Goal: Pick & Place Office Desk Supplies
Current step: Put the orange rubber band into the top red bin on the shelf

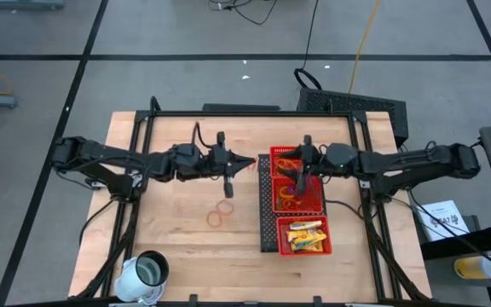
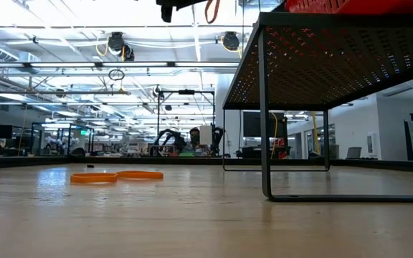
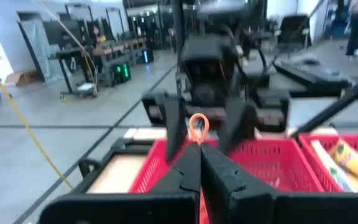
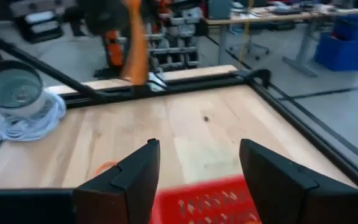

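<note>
Two orange rubber bands lie linked on the bench, with a white cup at its near left corner. Left gripper hovers at the red mesh tray's edge, jaws clenched on an orange rubber band. Right gripper hangs over the tray's rubber-band compartment, jaws released, apparently empty. Yellow packets fill the nearest compartment.

The right gripper stood with its two dark fingers spread apart, the red mesh tray directly beneath the gap between them. Beyond the fingers stretched the wooden table. Farther off to one side sat a white cup, and an orange rubber band dangled ahead, blurred
</note>
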